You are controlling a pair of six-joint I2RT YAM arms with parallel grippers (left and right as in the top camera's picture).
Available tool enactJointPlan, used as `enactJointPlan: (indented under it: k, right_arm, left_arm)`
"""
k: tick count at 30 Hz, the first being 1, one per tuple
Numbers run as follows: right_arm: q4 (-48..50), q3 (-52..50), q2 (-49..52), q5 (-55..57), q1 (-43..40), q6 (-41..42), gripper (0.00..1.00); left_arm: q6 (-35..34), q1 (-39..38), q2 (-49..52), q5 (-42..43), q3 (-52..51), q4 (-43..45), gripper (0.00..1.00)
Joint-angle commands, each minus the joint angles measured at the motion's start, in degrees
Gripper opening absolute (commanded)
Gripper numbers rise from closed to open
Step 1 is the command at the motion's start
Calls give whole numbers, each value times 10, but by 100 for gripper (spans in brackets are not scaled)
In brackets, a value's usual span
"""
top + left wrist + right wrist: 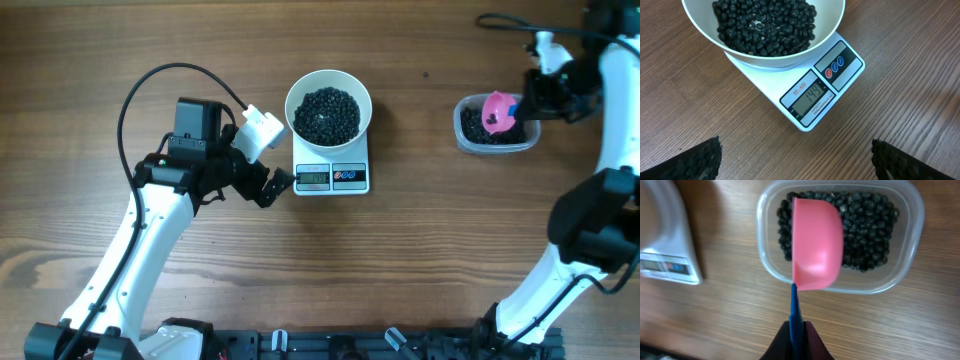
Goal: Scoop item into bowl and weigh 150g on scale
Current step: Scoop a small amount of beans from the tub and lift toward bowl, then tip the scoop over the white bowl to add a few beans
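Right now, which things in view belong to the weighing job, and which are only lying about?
Belong to the job: black beans, white bowl, scale, clear tub, pink scoop in the right gripper.
Not part of it: wooden table, black cable loop.

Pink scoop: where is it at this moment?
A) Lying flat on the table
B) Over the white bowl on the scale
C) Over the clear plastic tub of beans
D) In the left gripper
C: the right wrist view shows the pink scoop over the clear tub, with its blue handle clamped in the right gripper.
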Motion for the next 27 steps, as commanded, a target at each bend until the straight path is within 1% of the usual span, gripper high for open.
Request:
enactJointPlan:
  k: [1, 5, 9, 13, 18, 23, 27]
  right_arm:
    - [-11, 14, -21, -129, -28, -39, 4]
    - [-15, 14, -21, -184, -25, -54, 4]
    - [-12, 14, -21, -253, -18, -51, 4]
    - [22, 14, -21, -249, 22, 20, 4]
    - [63, 16, -21, -247, 101, 53, 4]
    - [97, 45, -21, -244, 176, 85, 4]
    - [128, 48, -21, -194, 234, 113, 4]
  left_arm:
    - [3, 2, 1, 11, -2, 0, 100]
    - [3, 2, 1, 11, -2, 0, 100]
    - [3, 2, 1, 11, -2, 0, 100]
    - [3, 2, 1, 11, -2, 0, 100]
    - [3, 2, 1, 11, -2, 0, 100]
    - [3, 2, 1, 11, -2, 0, 100]
    - [3, 2, 1, 11, -2, 0, 100]
